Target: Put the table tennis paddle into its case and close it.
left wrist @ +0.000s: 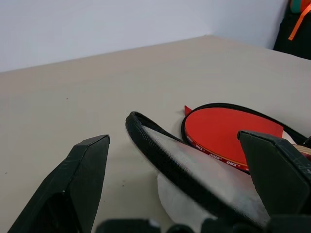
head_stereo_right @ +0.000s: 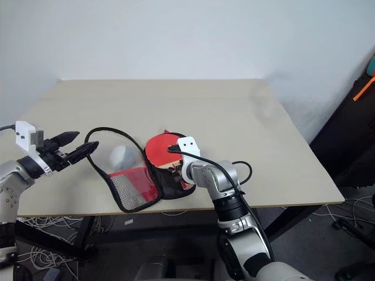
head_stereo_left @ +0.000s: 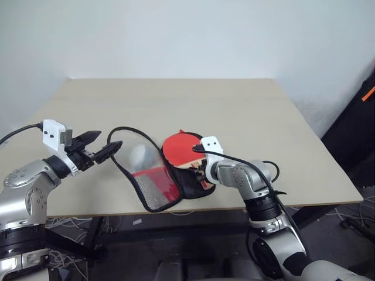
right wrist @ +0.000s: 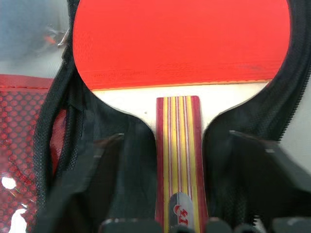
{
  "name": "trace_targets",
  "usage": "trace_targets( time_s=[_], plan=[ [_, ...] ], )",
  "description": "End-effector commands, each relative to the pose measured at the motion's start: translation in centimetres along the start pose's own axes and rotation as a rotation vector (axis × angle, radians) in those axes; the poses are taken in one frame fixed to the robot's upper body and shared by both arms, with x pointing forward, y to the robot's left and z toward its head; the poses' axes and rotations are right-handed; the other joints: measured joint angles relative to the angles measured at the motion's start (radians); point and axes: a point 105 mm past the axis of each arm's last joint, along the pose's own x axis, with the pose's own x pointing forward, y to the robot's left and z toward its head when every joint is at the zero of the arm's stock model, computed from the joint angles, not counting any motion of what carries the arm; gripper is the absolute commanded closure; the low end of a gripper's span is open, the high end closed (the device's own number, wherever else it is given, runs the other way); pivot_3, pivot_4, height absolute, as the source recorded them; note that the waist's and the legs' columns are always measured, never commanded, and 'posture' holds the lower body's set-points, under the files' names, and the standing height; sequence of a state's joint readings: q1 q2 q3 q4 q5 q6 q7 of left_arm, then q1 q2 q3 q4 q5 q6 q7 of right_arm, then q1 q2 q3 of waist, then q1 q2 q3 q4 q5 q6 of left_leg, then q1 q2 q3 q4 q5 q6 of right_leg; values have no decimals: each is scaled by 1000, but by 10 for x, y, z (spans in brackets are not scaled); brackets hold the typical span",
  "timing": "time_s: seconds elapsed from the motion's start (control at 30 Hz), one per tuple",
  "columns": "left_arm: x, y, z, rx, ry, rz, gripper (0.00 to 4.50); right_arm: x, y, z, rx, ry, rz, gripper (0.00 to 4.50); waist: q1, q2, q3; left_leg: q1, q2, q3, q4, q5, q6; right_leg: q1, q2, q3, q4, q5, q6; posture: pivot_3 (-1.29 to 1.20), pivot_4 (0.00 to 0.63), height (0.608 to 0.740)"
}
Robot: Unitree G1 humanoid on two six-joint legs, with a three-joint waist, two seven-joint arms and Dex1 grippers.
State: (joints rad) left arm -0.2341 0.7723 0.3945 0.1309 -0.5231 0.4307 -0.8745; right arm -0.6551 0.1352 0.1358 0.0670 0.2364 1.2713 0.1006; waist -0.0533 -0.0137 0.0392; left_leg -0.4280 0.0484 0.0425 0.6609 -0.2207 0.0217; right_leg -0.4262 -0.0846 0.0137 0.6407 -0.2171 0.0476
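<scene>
The case (head_stereo_left: 153, 186) lies open near the table's front edge, its clear and red mesh flap raised toward my left. The table tennis paddle (head_stereo_left: 180, 149) rests on the case's black half (right wrist: 121, 160), red face up, with its striped handle (right wrist: 178, 160) pointing at my right wrist. My right gripper (right wrist: 176, 138) is open, with one finger on either side of the handle and a gap on both sides. My left gripper (head_stereo_left: 110, 139) is open too, at the flap's black rim (left wrist: 165, 158), which runs between its fingers. A pale ball (head_stereo_left: 137, 153) shows through the clear flap.
The beige table (head_stereo_left: 234, 105) stretches bare behind the case up to a white wall. A black object with an orange strap (head_stereo_left: 366, 96) stands off the table's right side. Cables lie on the floor under the front edge.
</scene>
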Motion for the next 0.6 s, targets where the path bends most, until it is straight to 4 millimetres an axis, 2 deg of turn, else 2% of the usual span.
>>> trace_targets(
  time_s=[0.03, 0.17, 0.27, 0.37, 0.47, 0.53, 0.6],
  plan=[
    [-2, 1, 16, 49, -40, 2, 0, -16, 8, 27, -30, -113, 70, 34, 0, 0, 0, 0, 0, 0, 0, 0, 0, 0, 0, 0, 0, 0, 0, 0, 0, 740],
    [-9, 6, 19, 56, -37, 13, 0, -32, 1, 40, -71, -191, 107, 34, 1, 0, 0, 0, 0, 0, 0, 0, 0, 0, 0, 0, 0, 0, 0, 0, 0, 740],
    [-22, 15, 24, 59, -32, 31, 0, -65, -11, 60, -134, -315, 160, 34, 1, 0, 0, 0, 0, 0, 0, -2, -3, 0, 0, 0, 0, 0, 0, 0, 0, 740],
    [-33, 22, 22, 63, -4, 43, 0, -90, -26, 67, -216, -384, 165, 34, 1, 0, 0, 0, 0, 0, 0, -2, -3, 0, 0, 0, -1, 0, 0, 0, 0, 740],
    [-40, 24, 18, 54, 22, 29, 0, -112, -33, 65, -310, -416, 201, 34, 1, 0, 0, 0, 0, 0, -1, -2, -4, 0, 0, 0, -1, -1, 1, 0, 0, 740],
    [-43, 19, 13, 48, 54, -13, 0, -131, -41, 56, -436, -413, 227, 34, 3, 0, 0, 0, 0, 0, -1, -2, -4, 0, 0, 0, -1, -2, -1, 0, 0, 740],
    [-45, 16, 8, 46, 79, -44, 0, -141, -49, 49, -516, -391, 236, 34, 3, 0, 0, 0, 0, 1, 0, -3, -4, 1, -1, 0, -3, -4, 1, 0, 0, 740]
  ],
)
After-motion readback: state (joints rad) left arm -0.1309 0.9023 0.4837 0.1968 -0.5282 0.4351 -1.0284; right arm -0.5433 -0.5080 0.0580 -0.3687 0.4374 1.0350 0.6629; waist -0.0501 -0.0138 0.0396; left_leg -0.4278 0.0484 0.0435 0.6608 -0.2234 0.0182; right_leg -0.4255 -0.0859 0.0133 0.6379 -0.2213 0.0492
